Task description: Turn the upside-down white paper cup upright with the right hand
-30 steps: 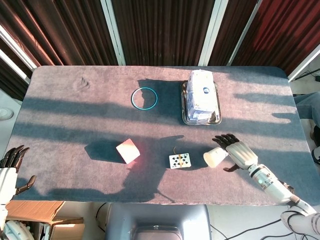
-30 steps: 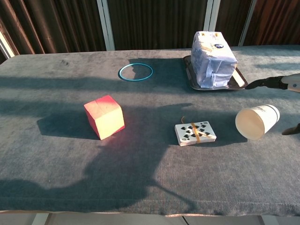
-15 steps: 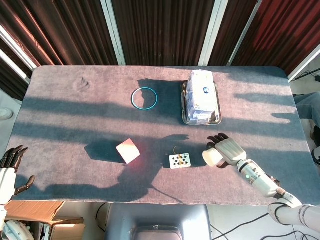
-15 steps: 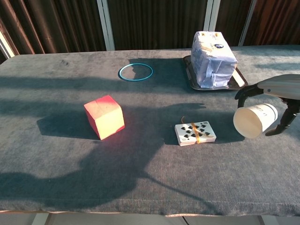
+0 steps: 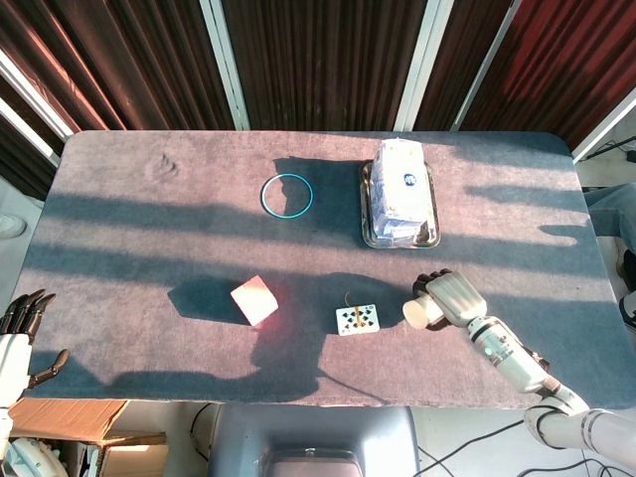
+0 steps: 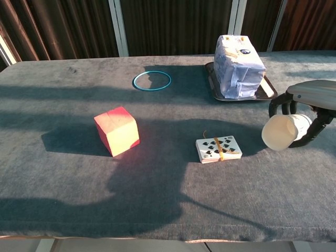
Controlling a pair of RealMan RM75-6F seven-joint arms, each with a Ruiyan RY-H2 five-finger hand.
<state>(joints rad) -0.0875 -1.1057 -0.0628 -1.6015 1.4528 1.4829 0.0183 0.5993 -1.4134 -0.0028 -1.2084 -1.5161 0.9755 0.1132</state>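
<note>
Head view: white paper cup [image 5: 418, 313] held on its side in the curled right hand [image 5: 449, 297], right of the card deck [image 5: 356, 319]; left hand [image 5: 20, 330] spread at table edge. Chest view: cup mouth turned toward the deck, fingers [image 6: 277, 105] wrapped around its wall.

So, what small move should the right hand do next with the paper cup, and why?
Probably lift slightly and rotate the wrist so the mouth turns upward. The right hand has its fingers wrapped around the white paper cup, which lies tilted on its side, open mouth facing the deck of cards.
</note>
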